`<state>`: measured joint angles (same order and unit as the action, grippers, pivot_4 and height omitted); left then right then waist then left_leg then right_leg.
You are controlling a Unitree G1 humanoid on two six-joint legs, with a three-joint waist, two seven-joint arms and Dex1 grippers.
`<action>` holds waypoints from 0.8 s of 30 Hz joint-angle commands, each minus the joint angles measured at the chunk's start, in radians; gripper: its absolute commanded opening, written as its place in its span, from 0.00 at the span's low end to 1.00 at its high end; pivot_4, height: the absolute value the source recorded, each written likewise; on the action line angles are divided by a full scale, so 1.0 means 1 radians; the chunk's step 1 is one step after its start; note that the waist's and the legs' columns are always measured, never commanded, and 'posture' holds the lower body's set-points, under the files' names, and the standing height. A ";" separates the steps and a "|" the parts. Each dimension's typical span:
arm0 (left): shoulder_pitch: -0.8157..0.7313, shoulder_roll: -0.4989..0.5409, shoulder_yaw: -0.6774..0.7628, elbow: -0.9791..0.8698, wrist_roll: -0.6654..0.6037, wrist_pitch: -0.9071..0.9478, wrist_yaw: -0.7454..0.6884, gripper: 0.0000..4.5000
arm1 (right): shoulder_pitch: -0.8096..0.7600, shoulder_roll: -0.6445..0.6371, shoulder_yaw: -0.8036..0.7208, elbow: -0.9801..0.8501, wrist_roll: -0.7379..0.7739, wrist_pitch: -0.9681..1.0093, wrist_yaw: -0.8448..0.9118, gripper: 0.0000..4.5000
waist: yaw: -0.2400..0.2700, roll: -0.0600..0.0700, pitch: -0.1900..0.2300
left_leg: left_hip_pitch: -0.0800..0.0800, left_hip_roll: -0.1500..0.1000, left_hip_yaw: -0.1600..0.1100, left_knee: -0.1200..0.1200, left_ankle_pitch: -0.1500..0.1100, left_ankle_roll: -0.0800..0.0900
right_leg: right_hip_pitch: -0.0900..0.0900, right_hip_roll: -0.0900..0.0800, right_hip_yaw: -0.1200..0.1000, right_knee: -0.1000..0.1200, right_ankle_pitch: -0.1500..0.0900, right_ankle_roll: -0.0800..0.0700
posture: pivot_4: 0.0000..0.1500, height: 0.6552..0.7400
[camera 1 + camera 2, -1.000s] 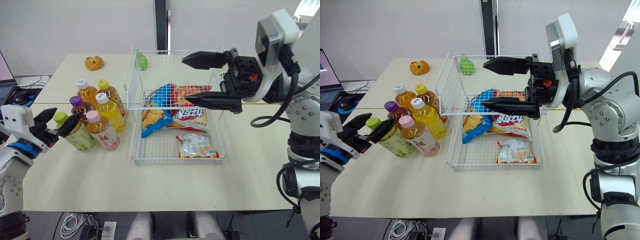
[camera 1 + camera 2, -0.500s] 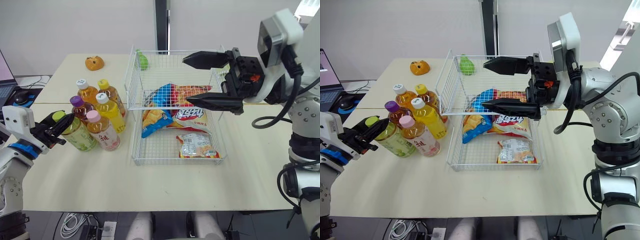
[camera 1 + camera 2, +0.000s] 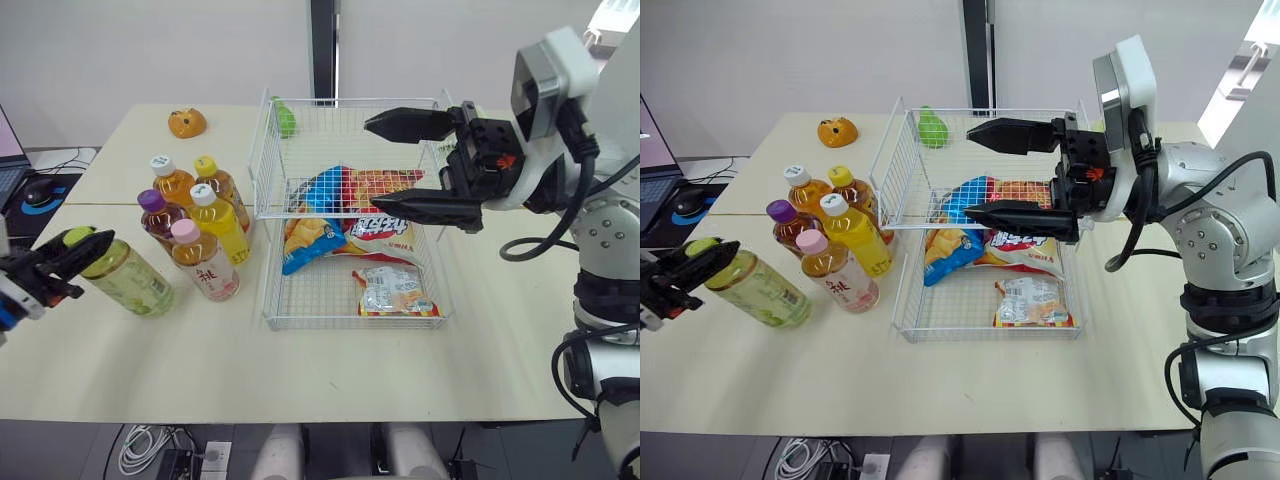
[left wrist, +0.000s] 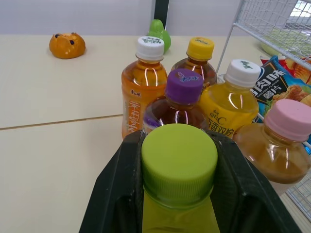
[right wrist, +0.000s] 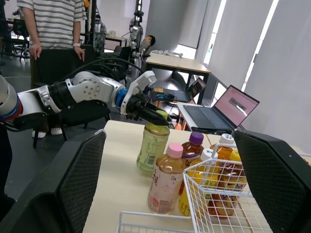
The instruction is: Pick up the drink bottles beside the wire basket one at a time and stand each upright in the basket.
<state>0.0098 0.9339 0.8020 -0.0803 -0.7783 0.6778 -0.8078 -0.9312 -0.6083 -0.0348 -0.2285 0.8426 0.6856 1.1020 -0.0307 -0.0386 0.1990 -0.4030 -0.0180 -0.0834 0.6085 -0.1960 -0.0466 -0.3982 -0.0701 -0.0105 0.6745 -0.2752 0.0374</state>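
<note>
- My left claw (image 3: 82,250) is clamped on the neck of the green-capped bottle (image 3: 130,285), one black finger on each side just under the cap
- That bottle leans, its cap at my fingertips and its body slanting away from the claw towards the other bottles; I cannot tell whether its base touches the counter (image 3: 150,350)
- Just beyond it, further from my left claw, five bottles stand upright in a tight cluster: the purple-capped bottle (image 3: 158,212) and the pink-capped bottle (image 3: 203,262) nearest, then the white-capped orange bottle (image 3: 172,180), the yellow-capped bottle (image 3: 215,178) and the white-capped yellow bottle (image 3: 218,220)
- The cluster sits right beside the wire basket (image 3: 268,160), between my left claw and the basket
- An orange toy (image 3: 187,122) lies on the counter beyond the bottles, well apart from my left claw
- Snack bags (image 3: 345,215) lie in the basket, beneath my right claw
- My right claw (image 3: 372,165) hangs over the basket with its fingers spread wide, gripping nothing and well apart from every bottle
</note>
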 commanded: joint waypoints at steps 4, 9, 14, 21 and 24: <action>0.005 0.136 0.141 -0.060 -0.037 0.069 -0.078 0.30 | -0.002 0.000 -0.020 -0.013 0.001 -0.023 0.010 1.00 | 0.000 -0.001 0.000 | -0.005 0.001 0.000 0.000 0.000 0.000 | -0.006 0.000 0.000 0.001 0.000 -0.001 | 1.00 1.00; -0.103 0.275 0.179 -0.038 -0.110 0.190 -0.109 0.30 | 0.023 0.005 -0.006 0.010 -0.021 -0.058 0.043 1.00 | 0.002 -0.001 0.000 | -0.007 0.001 0.000 0.000 0.000 0.000 | -0.008 0.001 -0.001 0.001 0.001 -0.001 | 1.00 1.00; -0.243 0.379 0.132 0.017 -0.141 0.227 -0.145 0.30 | 0.015 0.017 -0.002 0.036 -0.042 -0.083 0.054 1.00 | -0.001 -0.001 0.001 | -0.008 0.000 0.001 0.000 0.000 0.000 | -0.008 0.001 -0.001 0.001 0.000 0.000 | 1.00 1.00; -0.554 0.526 -0.110 0.099 -0.214 0.194 -0.174 0.30 | -0.009 0.009 -0.020 0.086 -0.078 -0.115 0.043 1.00 | -0.002 -0.002 0.002 | -0.008 0.001 0.001 0.000 0.000 0.000 | -0.009 0.003 0.000 0.002 0.000 0.000 | 1.00 1.00; -0.746 0.522 -0.278 0.153 -0.222 0.173 -0.187 0.30 | -0.005 -0.011 -0.035 0.075 -0.076 -0.106 0.037 1.00 | -0.001 -0.001 0.002 | -0.008 -0.001 0.001 0.001 0.000 0.000 | -0.009 0.003 0.000 0.003 0.000 0.001 | 1.00 1.00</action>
<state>-0.6586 1.4372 0.5714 0.0430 -0.9846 0.8829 -0.9906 -0.9199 -0.5996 -0.0250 -0.1308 0.7657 0.5929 1.1472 -0.0318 -0.0401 0.2011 -0.4110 -0.0205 -0.0821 0.6089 -0.1959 -0.0468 -0.4070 -0.0666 -0.0100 0.6771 -0.2757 0.0389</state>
